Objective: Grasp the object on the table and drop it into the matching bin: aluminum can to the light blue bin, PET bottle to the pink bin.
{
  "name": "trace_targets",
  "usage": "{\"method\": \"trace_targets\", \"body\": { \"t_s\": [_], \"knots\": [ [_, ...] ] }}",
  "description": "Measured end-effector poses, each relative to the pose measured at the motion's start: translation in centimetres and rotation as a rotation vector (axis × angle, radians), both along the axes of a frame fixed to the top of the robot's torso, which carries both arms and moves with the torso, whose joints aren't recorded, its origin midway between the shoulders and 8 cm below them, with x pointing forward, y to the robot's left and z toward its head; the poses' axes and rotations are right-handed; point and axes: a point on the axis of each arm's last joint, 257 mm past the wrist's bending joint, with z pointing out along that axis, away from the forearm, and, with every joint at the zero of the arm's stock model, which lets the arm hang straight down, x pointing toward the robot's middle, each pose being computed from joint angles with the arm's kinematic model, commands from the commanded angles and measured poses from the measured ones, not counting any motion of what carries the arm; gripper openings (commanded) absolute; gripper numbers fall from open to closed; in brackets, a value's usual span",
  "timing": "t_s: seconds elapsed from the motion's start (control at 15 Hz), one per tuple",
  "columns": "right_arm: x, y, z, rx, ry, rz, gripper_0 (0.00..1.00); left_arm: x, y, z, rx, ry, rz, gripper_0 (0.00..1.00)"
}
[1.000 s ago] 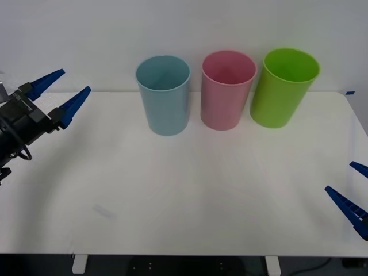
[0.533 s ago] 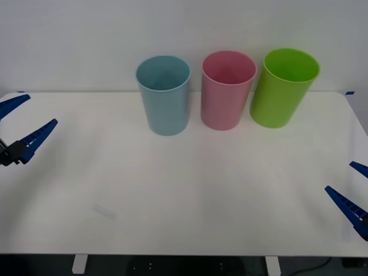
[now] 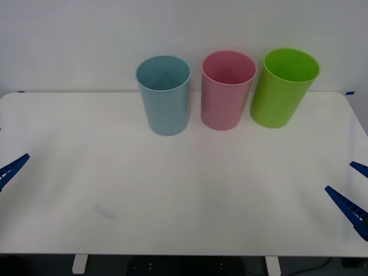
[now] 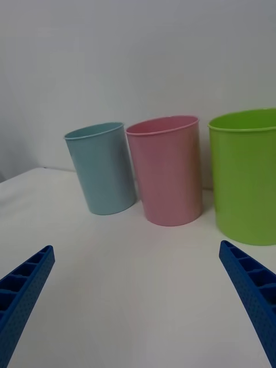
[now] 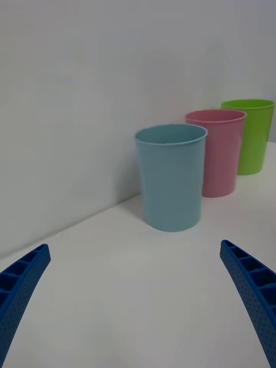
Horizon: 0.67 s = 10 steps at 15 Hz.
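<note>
table (image 3: 184,190): plain white, a faint grey smudge near left
light blue bin (image 3: 164,95): pale blue, no pattern
pink bin (image 3: 227,91): plain pink
green bin (image 3: 283,87): lime green, plain
wall (image 3: 86,40): pale grey-white
left gripper (image 5: 138,322): blue ribbed fingers
right gripper (image 4: 135,316): blue ribbed fingers

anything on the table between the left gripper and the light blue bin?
Nothing. In the front view, only bare white table lies between the open left gripper at the left edge and the light blue bin; the left wrist view agrees.
</note>
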Motion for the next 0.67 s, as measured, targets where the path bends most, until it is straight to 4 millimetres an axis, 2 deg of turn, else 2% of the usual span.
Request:
{"method": "trace_targets", "body": {
  "t_s": [0.2,0.67],
  "knots": [
    [0.0,0.0,0.0,0.000,0.000,0.000,1.00,-1.4,1.1,-0.9,-0.012,0.023,0.026,1.00],
    [0.0,0.0,0.0,0.000,0.000,0.000,1.00,-2.3,2.0,-1.5,-0.012,0.042,0.047,1.00]
  ]
}}
